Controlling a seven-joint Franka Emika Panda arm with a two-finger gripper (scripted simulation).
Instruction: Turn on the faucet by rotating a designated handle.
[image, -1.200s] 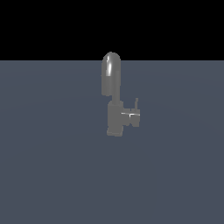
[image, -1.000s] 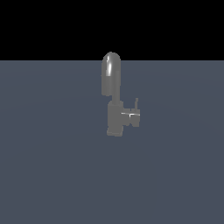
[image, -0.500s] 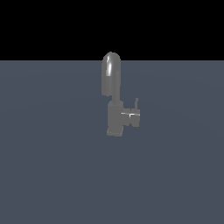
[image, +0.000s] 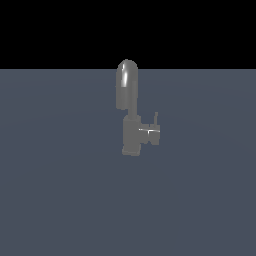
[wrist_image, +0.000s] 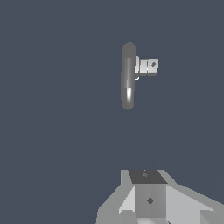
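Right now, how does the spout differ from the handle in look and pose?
The spout is tall, thick and round-topped, while the handle is a thin, short lever. The spout rises above the faucet body; the handle stands on a stubby cylinder jutting to the exterior view's right. Both are dull grey and upright.

We see only the faucet (image: 131, 115) and its handle (image: 156, 120) rising from the desk (image: 60, 190); open surface lies on every side.
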